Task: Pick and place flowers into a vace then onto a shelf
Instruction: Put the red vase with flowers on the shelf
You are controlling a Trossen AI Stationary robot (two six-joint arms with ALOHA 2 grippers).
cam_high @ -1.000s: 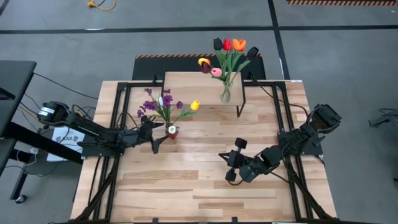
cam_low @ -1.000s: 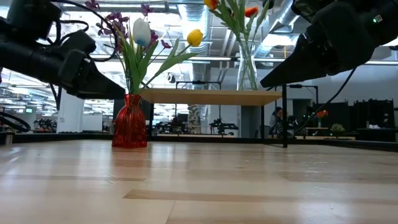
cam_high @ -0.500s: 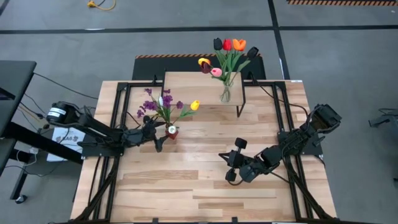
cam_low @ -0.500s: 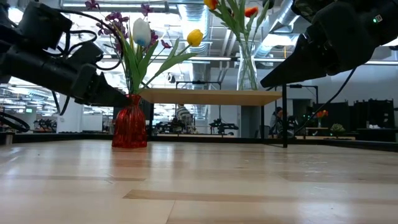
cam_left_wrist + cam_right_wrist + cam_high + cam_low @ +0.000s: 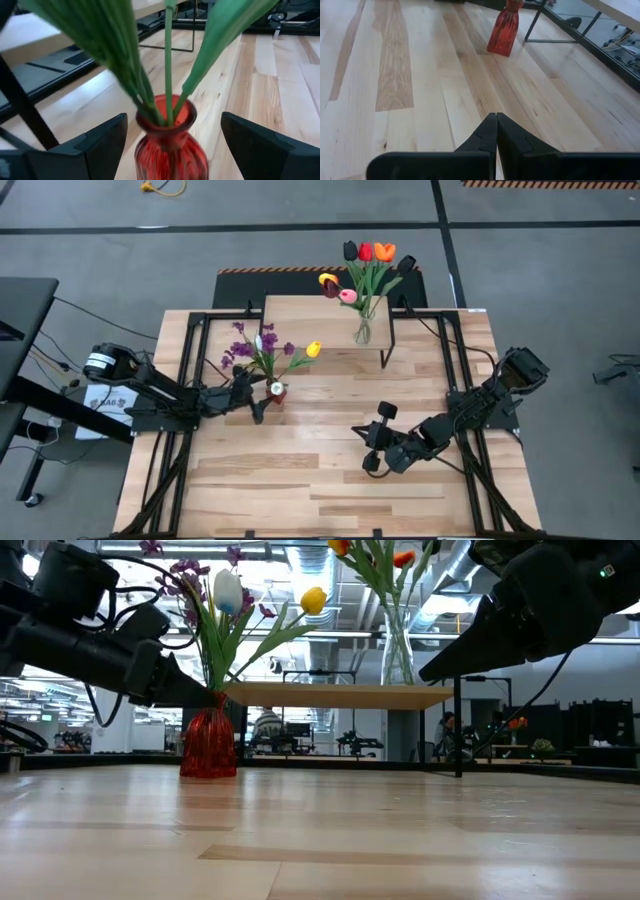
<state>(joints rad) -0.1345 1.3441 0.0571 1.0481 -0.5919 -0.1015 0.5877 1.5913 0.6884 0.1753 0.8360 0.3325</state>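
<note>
A red vase (image 5: 277, 391) stands on the table left of centre. It holds purple blossoms (image 5: 240, 350), a white tulip (image 5: 228, 590) and a yellow tulip (image 5: 313, 349), whose stems (image 5: 168, 75) stick into its mouth. My left gripper (image 5: 172, 120) is open and nearly level. Its fingers stand on either side of the vase's neck (image 5: 165, 117), apart from it. My right gripper (image 5: 358, 432) waits shut over the table's right half. On the shelf (image 5: 310, 320) at the far edge stands a clear glass vase (image 5: 363, 330) of tulips (image 5: 365, 258).
The shelf's thin black legs (image 5: 458, 730) stand behind and to the right of the red vase. Bare planks (image 5: 300, 470) lie between the two arms and the near edge. Black frame rails (image 5: 185, 360) run along the table's left and right sides.
My left gripper has moved toward the table's right, up to the red vase, sinking slightly. Its open fingers now flank the vase's neck. The vase and its flowers have not moved.
</note>
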